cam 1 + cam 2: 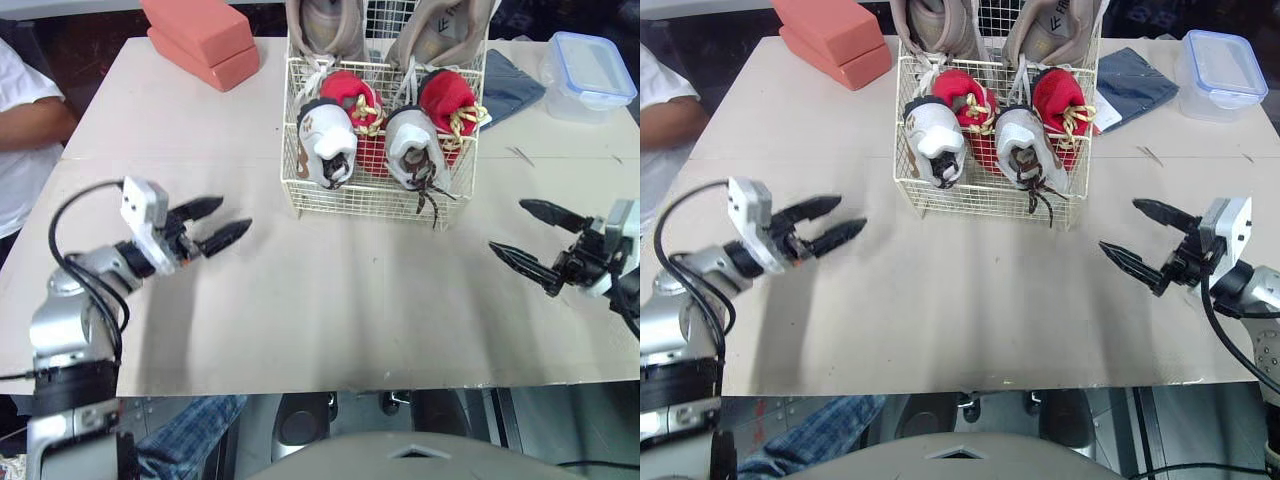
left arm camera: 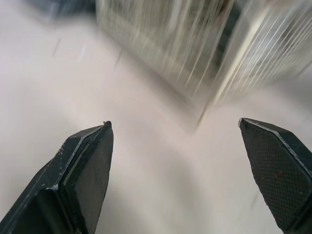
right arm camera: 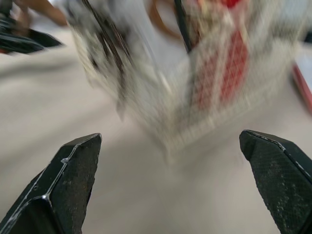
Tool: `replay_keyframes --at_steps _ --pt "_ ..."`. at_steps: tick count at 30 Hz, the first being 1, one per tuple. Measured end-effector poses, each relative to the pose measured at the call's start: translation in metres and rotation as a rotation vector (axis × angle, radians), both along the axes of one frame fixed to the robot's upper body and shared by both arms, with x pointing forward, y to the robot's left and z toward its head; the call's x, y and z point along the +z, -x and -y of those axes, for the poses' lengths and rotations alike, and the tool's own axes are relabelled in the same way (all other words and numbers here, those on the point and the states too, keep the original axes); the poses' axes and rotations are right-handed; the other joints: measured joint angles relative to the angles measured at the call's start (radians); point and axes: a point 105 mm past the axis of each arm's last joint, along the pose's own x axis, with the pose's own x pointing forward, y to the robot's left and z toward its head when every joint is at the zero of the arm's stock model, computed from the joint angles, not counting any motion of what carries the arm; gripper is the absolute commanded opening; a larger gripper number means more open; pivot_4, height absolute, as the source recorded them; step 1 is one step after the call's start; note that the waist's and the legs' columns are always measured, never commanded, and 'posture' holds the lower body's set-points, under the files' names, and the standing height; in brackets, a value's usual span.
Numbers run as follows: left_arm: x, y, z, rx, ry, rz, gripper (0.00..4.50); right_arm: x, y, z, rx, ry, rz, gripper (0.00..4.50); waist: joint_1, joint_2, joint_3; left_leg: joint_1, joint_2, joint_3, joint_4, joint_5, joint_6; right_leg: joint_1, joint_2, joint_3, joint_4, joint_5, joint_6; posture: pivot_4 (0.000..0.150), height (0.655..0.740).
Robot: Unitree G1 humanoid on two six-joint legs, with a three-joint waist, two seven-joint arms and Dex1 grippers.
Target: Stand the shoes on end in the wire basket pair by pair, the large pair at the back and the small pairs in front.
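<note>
A white wire basket [image 1: 300, 192] stands at the table's middle back, full of shoes on end. Two large tan shoes [image 1: 327, 25] fill its rear. A red pair [image 1: 352, 97] stands in the middle, and a grey-white pair [image 1: 327, 140] with dark laces is at the front. My left gripper [image 1: 222, 224] hovers open over the table to the basket's front left, nothing between its fingers. My right gripper [image 1: 520, 236] hangs open and empty to the front right. The wrist views show the basket [image 3: 204, 97] ahead of each open gripper.
Two salmon blocks [image 1: 200, 38] lie stacked at the back left. A clear lidded tub [image 1: 588, 72] and a folded dark blue cloth [image 1: 510, 85] sit at the back right. A person in a white sleeve [image 1: 25, 130] is at the table's left side.
</note>
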Motion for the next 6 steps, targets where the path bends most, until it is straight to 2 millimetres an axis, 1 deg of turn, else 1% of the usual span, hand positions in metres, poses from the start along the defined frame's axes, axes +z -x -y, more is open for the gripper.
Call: replay_keyframes --at_steps 2,4,6 --pt "-0.008 0.004 0.001 0.014 -0.004 -0.008 4.46 -0.009 -0.003 0.004 -0.001 0.016 0.000 4.50 0.000 0.000 0.000 0.000 0.000 0.000 0.000 0.000 0.000 0.000 0.000 -0.001 0.000 0.000 0.000 0.150 0.6860" --pt "-0.019 0.011 0.002 0.022 0.002 -0.028 4.46 -0.021 -0.007 0.014 -0.015 0.032 -0.008 4.50 -0.001 0.000 0.000 0.000 0.000 0.000 0.000 0.000 0.000 0.000 0.000 0.000 0.001 0.000 0.000 0.150 0.6860" --pt "-0.022 0.013 0.004 0.018 0.001 -0.032 4.46 -0.027 -0.008 0.017 -0.018 0.041 -0.019 4.50 -0.001 0.001 0.000 0.000 0.000 0.000 0.000 0.000 0.000 0.000 0.000 0.000 0.001 0.000 0.000 0.150 0.6860"
